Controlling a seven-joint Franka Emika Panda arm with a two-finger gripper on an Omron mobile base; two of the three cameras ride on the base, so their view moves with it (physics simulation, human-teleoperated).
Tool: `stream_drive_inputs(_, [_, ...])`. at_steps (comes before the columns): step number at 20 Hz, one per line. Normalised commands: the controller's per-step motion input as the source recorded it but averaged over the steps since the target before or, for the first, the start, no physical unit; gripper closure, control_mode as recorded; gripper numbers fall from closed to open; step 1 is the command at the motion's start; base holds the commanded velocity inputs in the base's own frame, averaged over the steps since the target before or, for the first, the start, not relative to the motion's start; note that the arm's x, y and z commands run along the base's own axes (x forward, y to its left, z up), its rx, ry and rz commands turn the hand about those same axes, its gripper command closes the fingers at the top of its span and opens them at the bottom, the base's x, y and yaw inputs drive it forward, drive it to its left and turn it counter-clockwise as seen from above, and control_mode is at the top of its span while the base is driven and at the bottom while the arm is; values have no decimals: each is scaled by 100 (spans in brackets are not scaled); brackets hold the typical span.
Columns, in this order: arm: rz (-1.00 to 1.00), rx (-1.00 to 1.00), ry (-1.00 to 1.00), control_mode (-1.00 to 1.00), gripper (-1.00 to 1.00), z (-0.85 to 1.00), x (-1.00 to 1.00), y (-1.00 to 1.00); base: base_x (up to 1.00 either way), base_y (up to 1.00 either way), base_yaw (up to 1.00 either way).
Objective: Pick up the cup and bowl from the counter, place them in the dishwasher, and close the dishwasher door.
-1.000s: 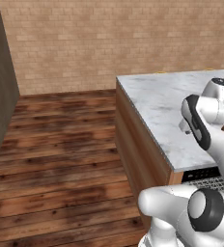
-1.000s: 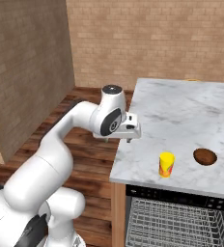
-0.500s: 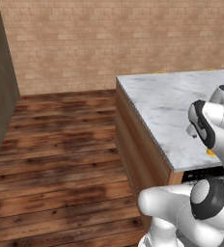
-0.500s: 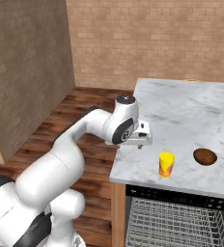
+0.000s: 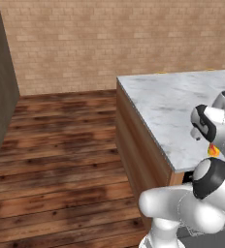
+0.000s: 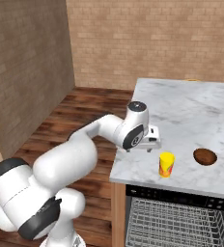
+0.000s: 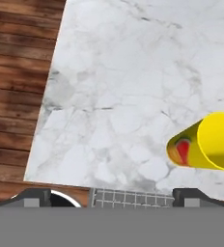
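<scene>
Your arm has swung closer to the cup (image 6: 166, 164), mid-frame on the worktop (image 6: 201, 116). Nothing is picked up yet. I can't tell how wide the jaws are.

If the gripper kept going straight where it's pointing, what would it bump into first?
Probably the bare marble counter. The gripper points down at it in the hand view, and the yellow cup sits off to one side, so it would likely be missed.
</scene>
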Motion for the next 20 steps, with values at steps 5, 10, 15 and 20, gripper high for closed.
stream_drive_inputs(5, [0,0,0,-100,-100,-13,15,-27,0,0,0])
stream_drive_inputs(10, [0,0,0,-100,-100,-13,17,-35,0,0,0])
stream_drive_inputs(15, [0,0,0,-100,-100,-17,19,-32,0,0,0])
stream_drive_inputs(20, [0,0,0,-100,-100,-23,22,-28,0,0,0])
